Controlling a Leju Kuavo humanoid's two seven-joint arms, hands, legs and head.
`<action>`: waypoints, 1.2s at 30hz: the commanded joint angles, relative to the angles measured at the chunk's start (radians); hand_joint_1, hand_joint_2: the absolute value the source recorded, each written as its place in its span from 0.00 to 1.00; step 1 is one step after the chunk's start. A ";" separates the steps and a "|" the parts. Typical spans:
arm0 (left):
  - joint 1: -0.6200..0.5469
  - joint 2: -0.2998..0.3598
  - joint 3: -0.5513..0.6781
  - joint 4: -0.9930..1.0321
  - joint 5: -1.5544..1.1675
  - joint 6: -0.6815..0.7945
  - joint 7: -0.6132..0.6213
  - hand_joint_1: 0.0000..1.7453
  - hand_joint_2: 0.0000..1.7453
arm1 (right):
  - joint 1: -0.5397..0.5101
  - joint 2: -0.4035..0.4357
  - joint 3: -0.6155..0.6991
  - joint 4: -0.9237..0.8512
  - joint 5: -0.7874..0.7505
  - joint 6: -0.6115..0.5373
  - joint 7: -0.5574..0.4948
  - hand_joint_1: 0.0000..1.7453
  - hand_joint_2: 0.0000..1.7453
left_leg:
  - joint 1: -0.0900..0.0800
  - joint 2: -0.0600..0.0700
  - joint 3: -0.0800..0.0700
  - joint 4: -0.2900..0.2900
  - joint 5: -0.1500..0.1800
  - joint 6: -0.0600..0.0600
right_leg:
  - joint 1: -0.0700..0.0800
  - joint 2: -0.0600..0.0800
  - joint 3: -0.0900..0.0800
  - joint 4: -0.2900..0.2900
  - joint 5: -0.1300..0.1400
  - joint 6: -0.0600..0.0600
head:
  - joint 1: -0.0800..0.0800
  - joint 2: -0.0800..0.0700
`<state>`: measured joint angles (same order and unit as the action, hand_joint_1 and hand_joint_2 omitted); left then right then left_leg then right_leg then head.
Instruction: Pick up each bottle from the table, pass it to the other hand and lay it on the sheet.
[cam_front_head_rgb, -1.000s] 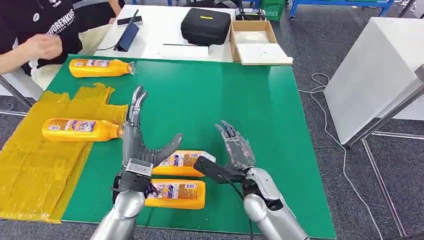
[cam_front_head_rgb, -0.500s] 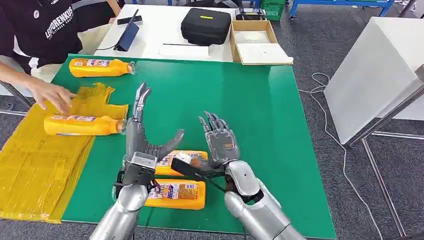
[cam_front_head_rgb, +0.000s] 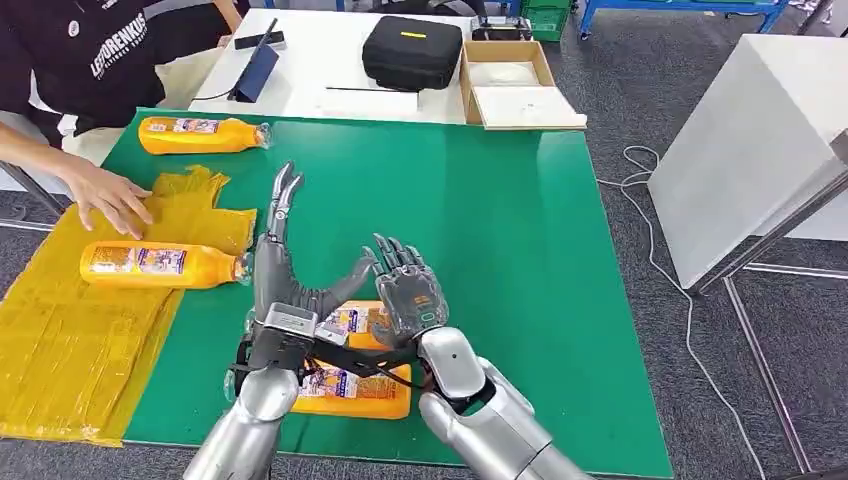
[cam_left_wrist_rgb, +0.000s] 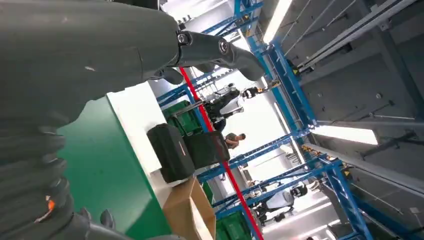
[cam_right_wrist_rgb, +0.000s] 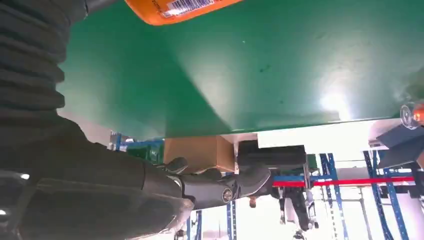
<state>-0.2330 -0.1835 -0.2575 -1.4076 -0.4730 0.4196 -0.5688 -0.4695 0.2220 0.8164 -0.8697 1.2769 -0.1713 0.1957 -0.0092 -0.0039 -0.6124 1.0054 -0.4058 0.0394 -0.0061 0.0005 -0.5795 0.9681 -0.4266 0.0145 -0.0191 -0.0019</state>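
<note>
Robot hand on the right (cam_front_head_rgb: 408, 290) hovered with fingers spread wide, holding nothing, low centre of the frame, directly above two orange bottles (cam_front_head_rgb: 352, 388) lying on the green tabletop (cam_front_head_rgb: 520, 230). Their long axes ran left-right. Left robot hand (cam_front_head_rgb: 285, 275), also wide and empty, stood just beside, but much higher. Other bottle (cam_front_head_rgb: 160, 263) lay on the yellow sheet (cam_front_head_rgb: 70, 350) at left, w/ a person's hand (cam_front_head_rgb: 108, 195) near it.

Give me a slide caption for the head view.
Both open robot hands, left and right, hover over two orange bottles on the green table.
</note>
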 joint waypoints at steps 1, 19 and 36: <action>-0.020 -0.011 0.034 0.031 -0.007 0.000 0.007 0.00 1.00 | -0.083 0.064 0.053 0.230 0.063 -0.008 0.005 0.00 1.00 | 0.000 0.002 0.003 0.000 -0.001 -0.003 | 0.000 0.001 0.002 0.000 0.000 -0.001 | 0.000 0.000; -0.035 0.001 0.031 0.057 -0.006 -0.008 0.016 0.00 1.00 | -0.120 0.104 -0.005 0.357 0.057 0.027 0.013 0.00 1.00 | 0.001 0.000 0.001 0.000 0.000 -0.002 | 0.000 -0.001 0.001 0.000 0.000 0.000 | 0.000 0.000; -0.036 -0.002 0.010 0.090 0.024 -0.006 0.012 0.00 1.00 | -0.128 0.071 -0.103 0.432 0.024 0.057 0.040 0.00 1.00 | 0.000 -0.002 0.002 -0.001 0.001 -0.003 | 0.000 -0.003 0.002 0.000 0.000 0.000 | 0.000 0.000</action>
<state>-0.2327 -0.1949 -0.2441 -1.3916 -0.4585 0.4170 -0.5585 -0.5456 0.3204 0.7767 -0.5516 1.3249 -0.1270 0.2377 -0.0086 -0.0040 -0.6122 1.0054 -0.4055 0.0388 -0.0061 0.0004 -0.5800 0.9681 -0.4266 0.0145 -0.0191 -0.0019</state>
